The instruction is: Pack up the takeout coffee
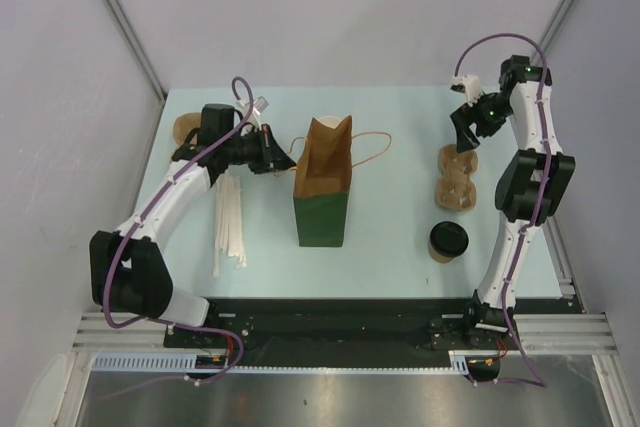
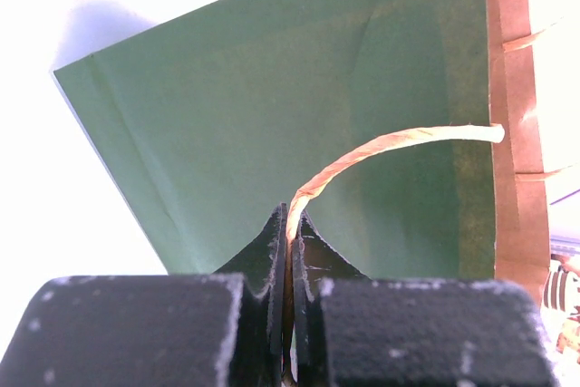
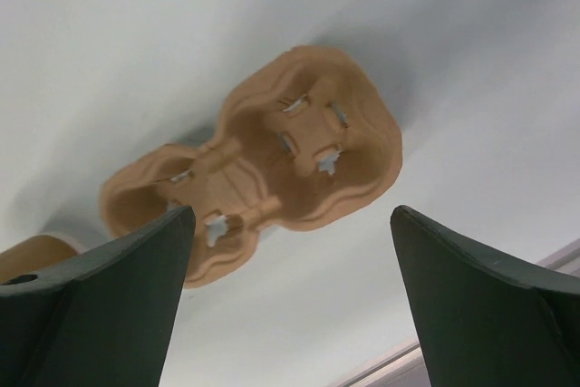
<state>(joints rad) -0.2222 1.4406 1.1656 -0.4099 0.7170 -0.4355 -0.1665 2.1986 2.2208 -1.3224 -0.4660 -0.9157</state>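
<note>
Table [image 1: 390, 247] pale blue-green, plain grey walls [image 1: 60, 67] around. Green bag [image 1: 322, 197] mid-table. L gripper [image 2: 290, 224] clenched on bag's twine handle [image 2: 390, 142]. R gripper [image 3: 292, 215] spread wide above pulp carrier [image 3: 263, 169], right of bag. Takeout coffee [image 1: 449, 241] upright, right of bag, nearer arm bases.
</note>
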